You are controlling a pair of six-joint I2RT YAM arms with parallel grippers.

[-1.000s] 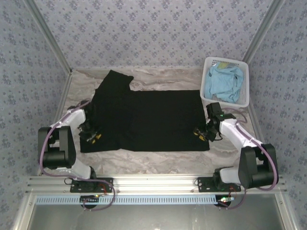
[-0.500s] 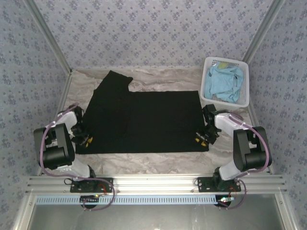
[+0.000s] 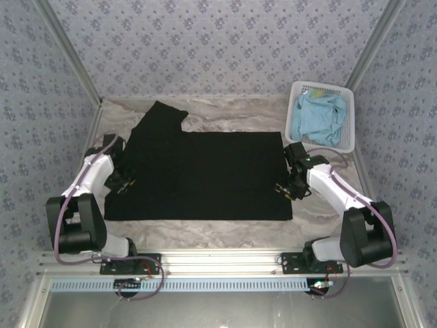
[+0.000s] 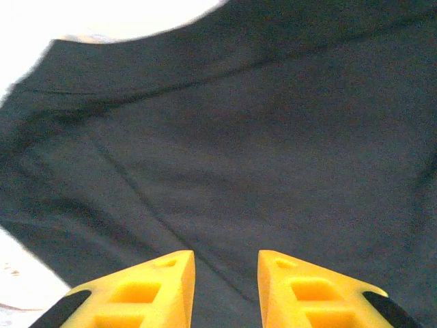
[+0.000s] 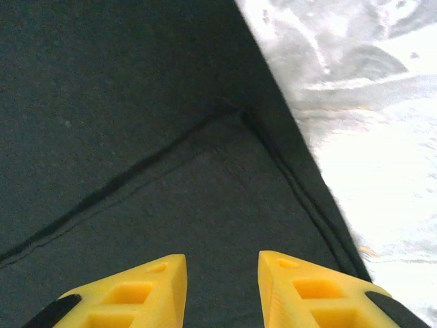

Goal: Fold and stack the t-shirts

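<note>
On the grey marble-patterned tabletop, the large black fabric t-shirt lies flat across the middle, with one sleeve reaching toward 11 o'clock. It seems already folded in half lengthwise, with a straight edge on the near side and the sleeves on the far side.

At 2 o'clock stands the white plastic lattice basket, just beside the shirt's far corner. It holds the crumpled light blue t-shirt, probably waiting its turn. The basket sits close to the right arm and could get in the way of a wide swing.

The left pincer hangs over the shirt's 9 o'clock edge and the right pincer over its 3 o'clock hem corner. In both wrist views the yellow fingers are slightly spread, with flat cloth showing in the gap and nothing pinched.
</note>
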